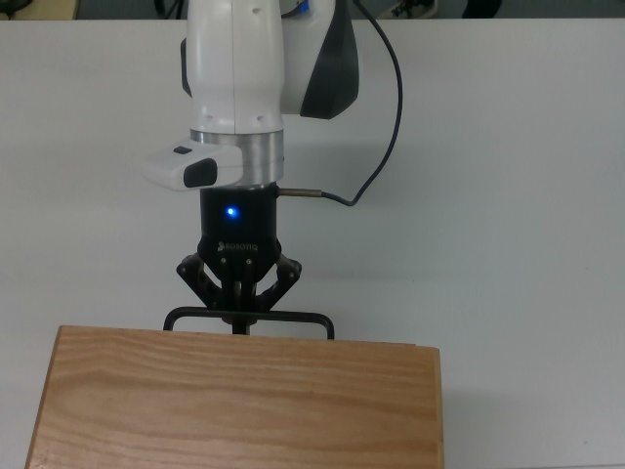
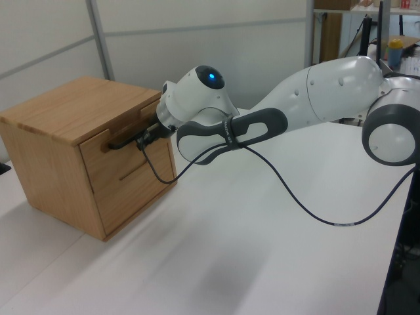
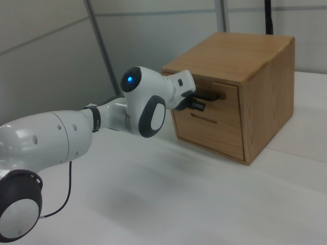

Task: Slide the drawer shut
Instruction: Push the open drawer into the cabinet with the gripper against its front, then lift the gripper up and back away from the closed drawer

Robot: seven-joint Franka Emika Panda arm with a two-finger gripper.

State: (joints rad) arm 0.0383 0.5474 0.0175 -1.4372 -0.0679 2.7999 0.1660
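With the drawer (image 2: 125, 161) flush, your tool (image 1: 239, 318) at 12 o'clock pinches the handle (image 1: 293, 318), fingers nearly together.

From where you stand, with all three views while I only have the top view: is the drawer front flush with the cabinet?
Observer: In the left view the drawer front sits level with the cabinet face, no gap showing.
Operator: Where is the gripper?
Observer: The gripper is at the black bar handle, near the left view's right end.
Operator: Anything below that drawer?
Observer: The right view shows a second, lower drawer front with a slim groove, also shut.
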